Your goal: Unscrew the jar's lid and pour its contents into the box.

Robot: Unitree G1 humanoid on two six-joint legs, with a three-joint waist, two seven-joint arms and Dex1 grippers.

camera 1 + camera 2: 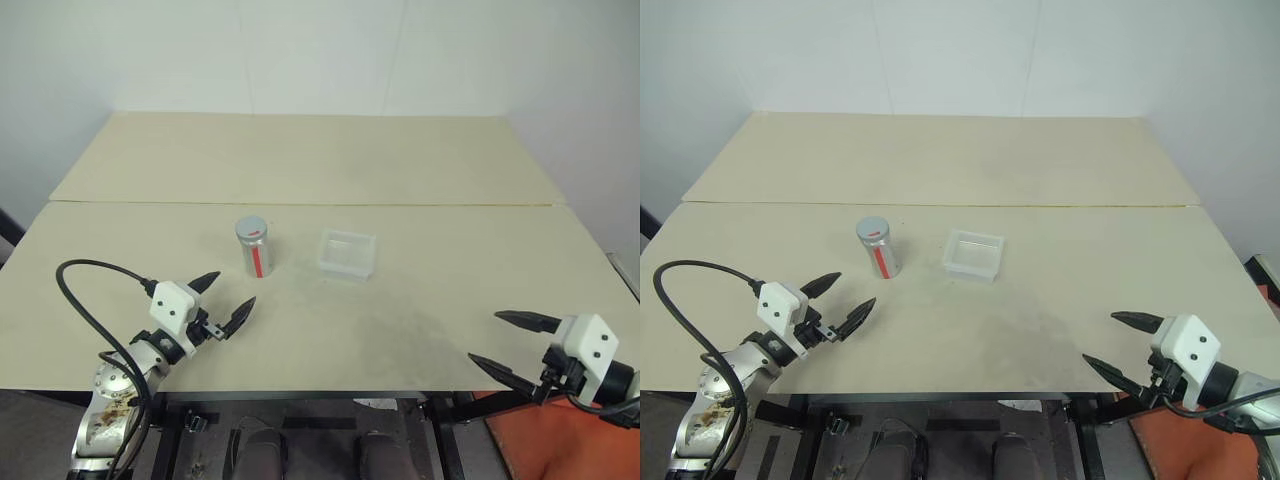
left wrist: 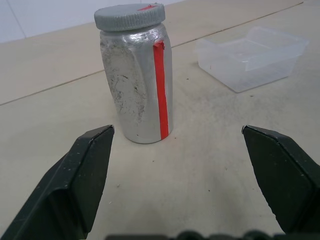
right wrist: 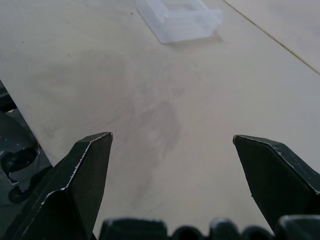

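Note:
The silver-grey jar (image 1: pixel 255 248) with a red stripe stands upright near the table's middle, its grey lid (image 1: pixel 251 227) screwed on top. Just to its right lies the clear plastic box (image 1: pixel 347 254). My left gripper (image 1: pixel 226 298) hovers open at the near left, short of the jar, which shows between its fingers (image 2: pixel 85 175) in the left wrist view as jar (image 2: pixel 136 75) with box (image 2: pixel 255 57) beyond. My right gripper (image 1: pixel 512 342) is open over the table's near right edge, empty, pointing toward the box (image 3: pixel 180 19).
The pale table (image 1: pixel 330 160) is two boards joined by a seam behind the jar. A black cable (image 1: pixel 85 300) loops from my left wrist. White walls stand behind. An orange object (image 1: pixel 520 430) lies below the near right edge.

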